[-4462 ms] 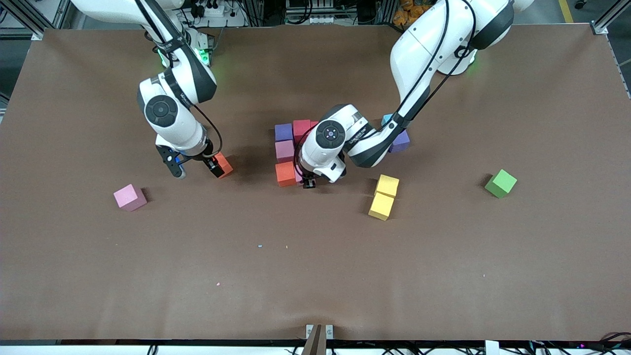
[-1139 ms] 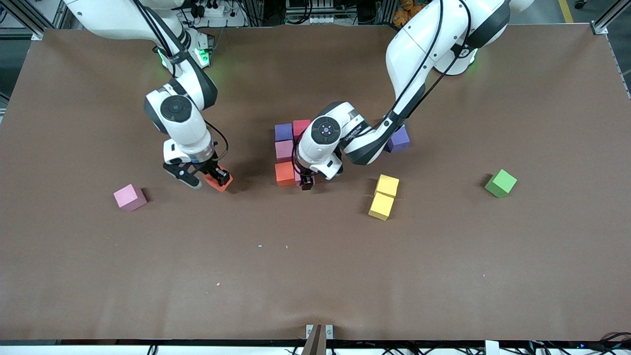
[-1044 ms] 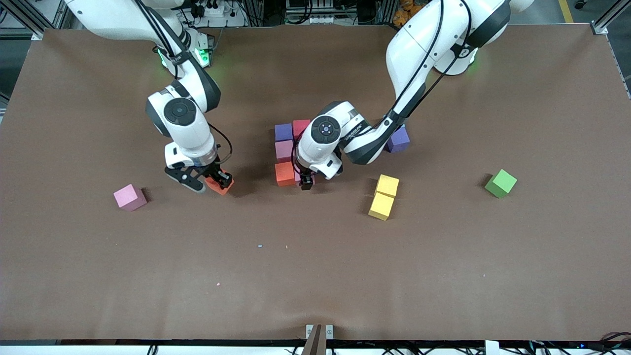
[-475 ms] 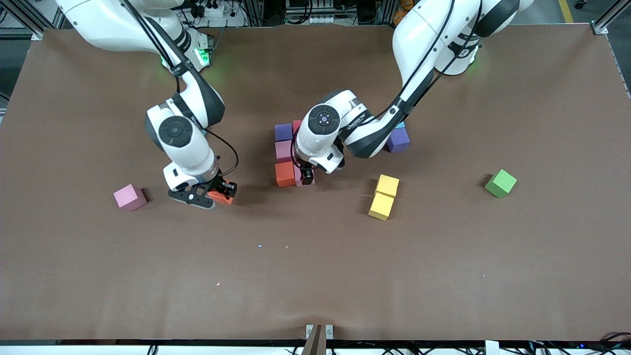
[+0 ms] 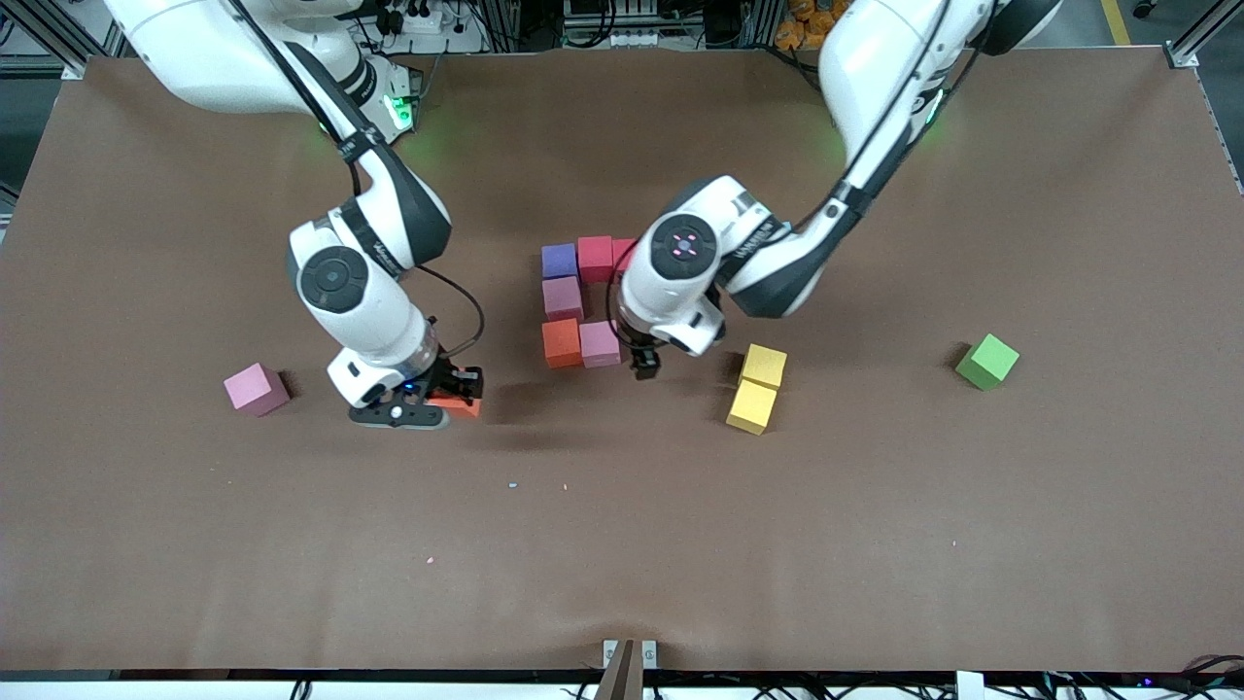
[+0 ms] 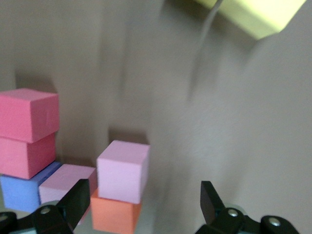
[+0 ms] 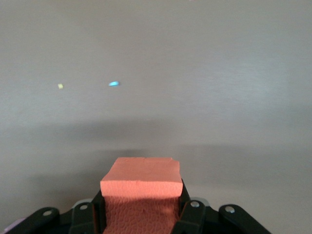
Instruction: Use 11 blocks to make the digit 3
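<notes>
Left gripper point(image 5: 643, 370) now off pink block point(image 5: 600, 343)

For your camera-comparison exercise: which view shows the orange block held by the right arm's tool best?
The right wrist view: the held orange block fills the foreground, clamped between the right tool fingers. The front view shows only a sliver of it, mostly covered by that tool. The left wrist view shows a different orange block, in the cluster.

pink blocks point(image 5: 257, 389): 3
orange blocks point(image 5: 562, 342): 2
yellow blocks point(image 5: 763, 367): 2
red blocks point(image 5: 595, 259): 2, one mostly hidden
purple blocks point(image 5: 559, 261): 1 in view
green cube point(image 5: 987, 362): 1
grippers point(image 5: 643, 367): 2
</notes>
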Motion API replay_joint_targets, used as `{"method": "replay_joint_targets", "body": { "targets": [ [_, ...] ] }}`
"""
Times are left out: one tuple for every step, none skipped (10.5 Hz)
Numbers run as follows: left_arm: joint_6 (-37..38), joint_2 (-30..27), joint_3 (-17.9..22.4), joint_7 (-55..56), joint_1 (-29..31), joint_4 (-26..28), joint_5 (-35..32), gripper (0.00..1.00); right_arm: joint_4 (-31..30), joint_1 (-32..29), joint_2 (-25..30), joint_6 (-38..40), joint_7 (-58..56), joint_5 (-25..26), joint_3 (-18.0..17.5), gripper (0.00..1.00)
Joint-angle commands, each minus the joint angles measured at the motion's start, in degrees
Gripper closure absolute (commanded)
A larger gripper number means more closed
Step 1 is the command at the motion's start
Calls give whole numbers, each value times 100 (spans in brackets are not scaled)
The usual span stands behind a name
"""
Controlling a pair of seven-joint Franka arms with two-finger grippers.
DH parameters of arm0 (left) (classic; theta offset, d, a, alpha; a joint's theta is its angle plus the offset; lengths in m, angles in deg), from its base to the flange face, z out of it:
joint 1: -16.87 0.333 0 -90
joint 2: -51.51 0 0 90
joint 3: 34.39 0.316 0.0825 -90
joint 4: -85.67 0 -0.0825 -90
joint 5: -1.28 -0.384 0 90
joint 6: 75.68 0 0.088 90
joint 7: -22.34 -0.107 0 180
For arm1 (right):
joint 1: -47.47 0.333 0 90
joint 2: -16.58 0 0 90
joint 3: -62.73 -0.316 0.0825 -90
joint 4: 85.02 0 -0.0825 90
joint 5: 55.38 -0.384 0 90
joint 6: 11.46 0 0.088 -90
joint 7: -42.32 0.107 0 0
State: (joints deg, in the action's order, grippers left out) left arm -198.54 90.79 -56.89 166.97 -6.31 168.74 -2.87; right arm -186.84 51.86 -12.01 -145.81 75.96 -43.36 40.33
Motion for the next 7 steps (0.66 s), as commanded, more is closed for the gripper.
{"method": "replay_joint_targets", "body": {
  "targets": [
    [158,-105,-35,-625,357,156,-95,0,705,464,-559,111,-122,-68,16,100],
    [167,-79,-17,-1038,498,156,-86,0,716,588,-630,154,-34,-68,16,100],
    [167,-61,-8,-1086,691,121,-77,0,716,693,-683,155,167,-33,16,100],
    [167,-9,0,-991,962,121,10,0,716,764,-770,155,308,115,16,100],
    [167,0,9,-651,1104,138,19,0,724,826,-893,155,440,352,16,100],
    [245,0,35,-256,1123,139,-50,0,777,887,-999,146,537,493,16,100],
    [246,9,114,-34,1114,147,-164,0,908,931,-1096,163,547,564,16,100]
  ]
}}
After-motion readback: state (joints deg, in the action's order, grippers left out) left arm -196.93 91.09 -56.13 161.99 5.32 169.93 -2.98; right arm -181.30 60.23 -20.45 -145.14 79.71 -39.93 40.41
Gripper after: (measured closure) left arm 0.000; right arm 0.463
